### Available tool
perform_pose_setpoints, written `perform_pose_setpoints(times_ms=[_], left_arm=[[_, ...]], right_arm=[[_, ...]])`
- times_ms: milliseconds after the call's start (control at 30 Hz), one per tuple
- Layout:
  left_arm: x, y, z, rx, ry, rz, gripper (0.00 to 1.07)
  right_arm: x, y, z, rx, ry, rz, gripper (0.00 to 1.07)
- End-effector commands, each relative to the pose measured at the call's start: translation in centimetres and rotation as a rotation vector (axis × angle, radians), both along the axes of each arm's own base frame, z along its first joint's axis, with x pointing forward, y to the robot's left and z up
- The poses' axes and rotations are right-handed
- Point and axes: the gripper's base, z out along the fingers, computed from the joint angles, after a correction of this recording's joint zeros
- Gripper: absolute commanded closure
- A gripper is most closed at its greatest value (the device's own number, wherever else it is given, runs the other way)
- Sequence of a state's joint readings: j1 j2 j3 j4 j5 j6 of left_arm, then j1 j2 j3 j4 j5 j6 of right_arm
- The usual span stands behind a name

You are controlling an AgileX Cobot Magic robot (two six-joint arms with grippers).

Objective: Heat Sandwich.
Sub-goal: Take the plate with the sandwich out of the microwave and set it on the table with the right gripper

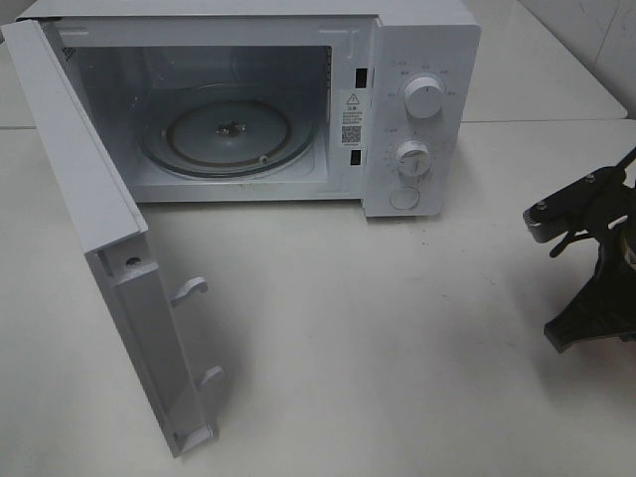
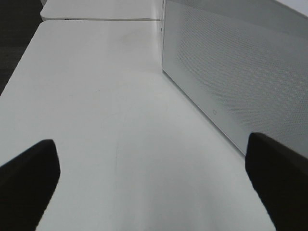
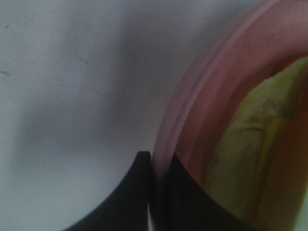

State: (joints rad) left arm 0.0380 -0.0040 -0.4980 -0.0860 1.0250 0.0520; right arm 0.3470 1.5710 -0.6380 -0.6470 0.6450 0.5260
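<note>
In the right wrist view the sandwich (image 3: pixel 250 144) shows its yellow-green layer and lies on a round pink plate (image 3: pixel 207 96). My right gripper (image 3: pixel 158 160) is shut on the plate's rim, one finger outside it and one inside. Plate and sandwich are out of the exterior view, where only the right arm (image 1: pixel 586 248) shows at the right edge. The white microwave (image 1: pixel 422 60) stands at the back with its door (image 1: pixel 89 189) swung wide open and its glass turntable (image 1: pixel 229 134) bare. My left gripper (image 2: pixel 153 149) is open over bare table with nothing between its fingers.
The open door juts far forward on the left of the white table (image 1: pixel 378 348), with latch hooks (image 1: pixel 189 288) on its inner face. The door's outer face (image 2: pixel 240 62) stands close beside my left gripper. Two dials (image 1: pixel 424 97) sit on the microwave's right panel.
</note>
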Motion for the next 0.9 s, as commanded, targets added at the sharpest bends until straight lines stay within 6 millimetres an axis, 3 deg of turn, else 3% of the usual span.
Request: perform_pose_setpoints(times_ms=[33, 467, 900], left_arm=[[-0.4, 0.0, -0.2, -0.006, -0.020, -0.003, 0.03], [-0.4, 0.0, -0.2, -0.006, -0.020, -0.003, 0.03], [-0.4, 0.0, -0.2, -0.006, -0.020, -0.003, 0.03]], right_arm=[[0.4, -0.7, -1.0, -0.028, 0.010, 0.000, 1.06], [1.1, -0.3, -3.6, -0.009, 0.059, 0.045, 1.04], [1.1, -0.3, -3.6, -0.007, 0.058, 0.045, 1.02]])
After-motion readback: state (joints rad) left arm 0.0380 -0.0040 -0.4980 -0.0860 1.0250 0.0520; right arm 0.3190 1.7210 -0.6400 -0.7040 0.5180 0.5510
